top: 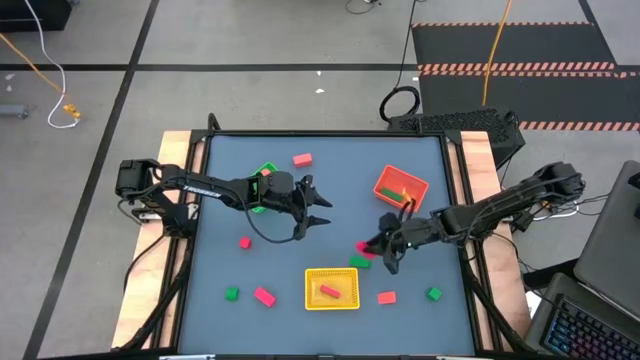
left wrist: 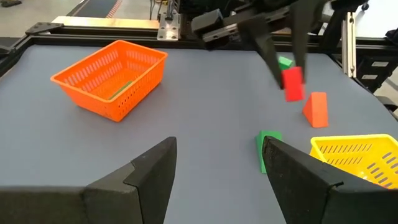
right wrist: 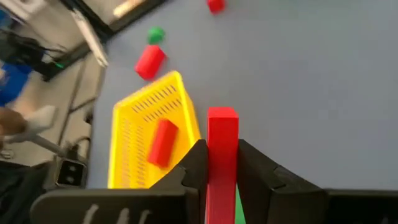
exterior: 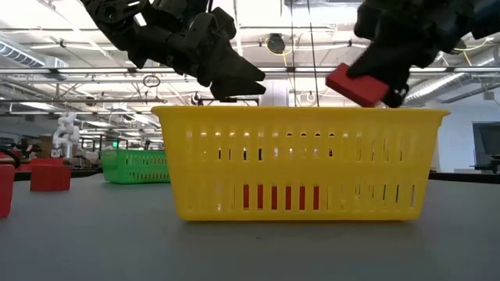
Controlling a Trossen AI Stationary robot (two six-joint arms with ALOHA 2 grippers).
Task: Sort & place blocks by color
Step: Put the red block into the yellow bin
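**High view: right gripper lifts red block, bin choice pending**

High view puts our right gripper [top: 383, 250] just right of table centre, between the orange tray [top: 401, 187] and the yellow tray [top: 332, 288]. Fingers are clamped on a red block [right wrist: 222, 146]; the right wrist view shows it pinched upright between both pads, and the low view has it clear of the table, above the yellow tray's rim. Left gripper [top: 315, 205] hovers mid-table beside the green tray [top: 262, 182], fingers apart, nothing held.

Yellow tray already holds one red piece [right wrist: 162, 142], so we judge it the likely home for reds, though a green piece [left wrist: 122, 90] sits in the orange tray, so the mapping isn't certain.

To do this well, we think:
- keep the pinch firm; the block is tall in the grip and could pivot
- carry it over the rim, centre it above the tray floor
- lower before letting go so it doesn't bounce out
- avoid the green block [top: 359, 261] lying just below the gripper
- left arm stays out of the path

Other blocks lie scattered along the near edge and left side.
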